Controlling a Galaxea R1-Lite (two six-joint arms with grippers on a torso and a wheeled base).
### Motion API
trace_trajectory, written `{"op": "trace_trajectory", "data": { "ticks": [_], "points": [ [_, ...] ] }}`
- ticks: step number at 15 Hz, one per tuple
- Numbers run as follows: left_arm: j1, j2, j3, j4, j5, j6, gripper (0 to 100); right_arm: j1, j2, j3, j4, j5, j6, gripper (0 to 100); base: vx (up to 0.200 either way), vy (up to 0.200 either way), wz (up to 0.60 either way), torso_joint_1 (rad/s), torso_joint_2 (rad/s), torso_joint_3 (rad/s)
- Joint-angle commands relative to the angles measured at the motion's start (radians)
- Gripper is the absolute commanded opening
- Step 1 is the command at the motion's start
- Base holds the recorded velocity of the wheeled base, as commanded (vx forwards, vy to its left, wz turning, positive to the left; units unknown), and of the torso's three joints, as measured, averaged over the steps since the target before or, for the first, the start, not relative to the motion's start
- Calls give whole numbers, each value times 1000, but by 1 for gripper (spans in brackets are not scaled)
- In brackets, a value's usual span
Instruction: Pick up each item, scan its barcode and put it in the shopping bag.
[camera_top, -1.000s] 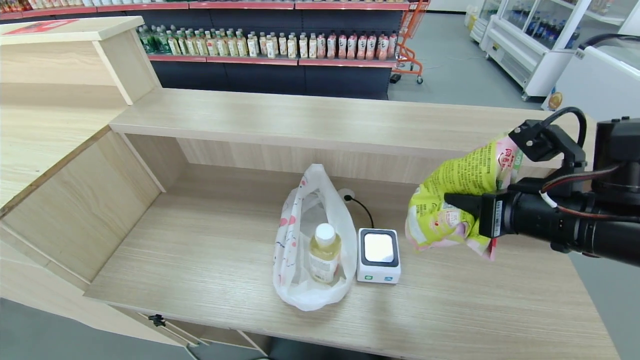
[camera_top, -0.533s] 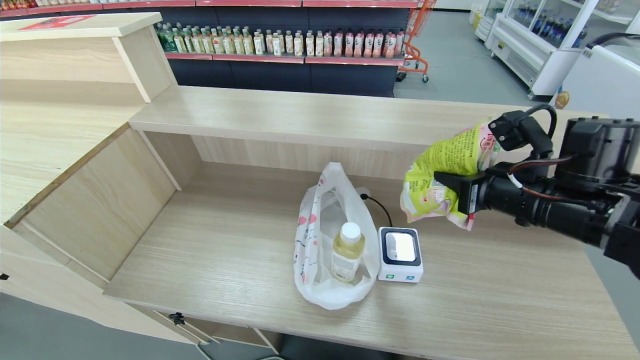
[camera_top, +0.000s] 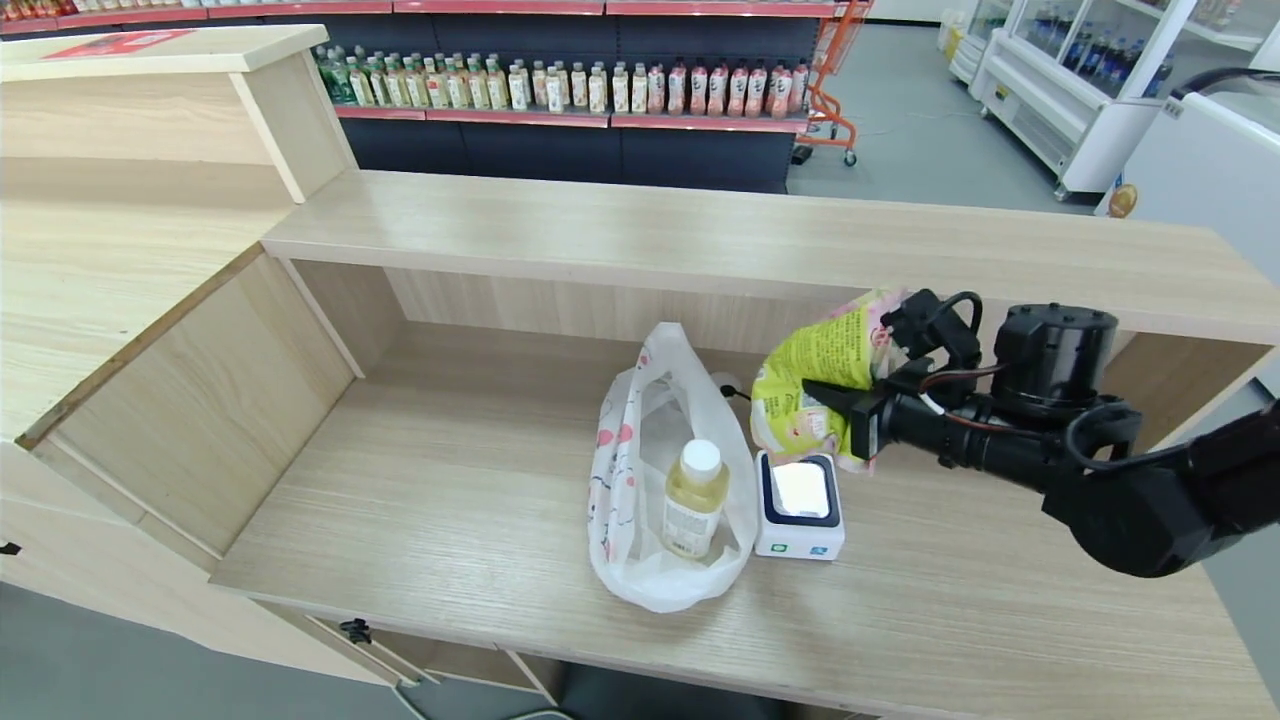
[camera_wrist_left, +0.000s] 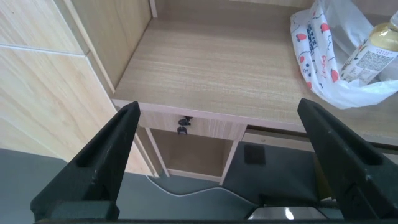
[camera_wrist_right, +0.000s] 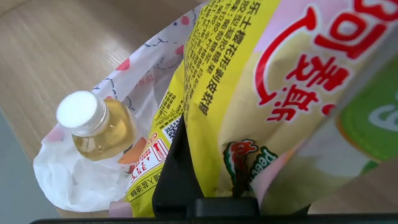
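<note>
- Left end effector (camera_wrist_left: 217, 112): its fingers stood apart and held nothing, off the near edge of the desk (camera_top: 450, 500).
- Shopping bag (camera_top: 625, 470): it lay open on the desk, with a capped bottle (camera_top: 693, 500) upright inside.
- Scanner (camera_top: 797, 505): it sat just beside the bag.
- Snack packet (camera_top: 800, 390): it hung above the scanner's far edge, clamped in the right end effector (camera_top: 865, 360).

Counter (camera_top: 430, 480) left of the shopping bag (camera_top: 620, 480) offers passage; the scanner (camera_top: 799, 505) crowds its right, the back wall (camera_top: 560, 305) rises behind.

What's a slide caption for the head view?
Right gripper holds a green snack bag close to the scanner, beside the shopping bag holding a bottle.
</note>
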Motion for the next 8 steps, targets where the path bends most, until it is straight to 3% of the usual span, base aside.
{"op": "trace_trajectory", "data": {
  "ticks": [1,4,8],
  "points": [
    [1,0,0,0,0,-1,100,1,90,-21,-20,52,-9,0,0,0,0,0,0,0],
    [1,0,0,0,0,-1,100,2,155,-108,-28,124,-8,0,0,0,0,0,0,0],
    [1,0,0,0,0,-1,100,11,241,-269,-5,147,-6,0,0,0,0,0,0,0]
  ]
}}
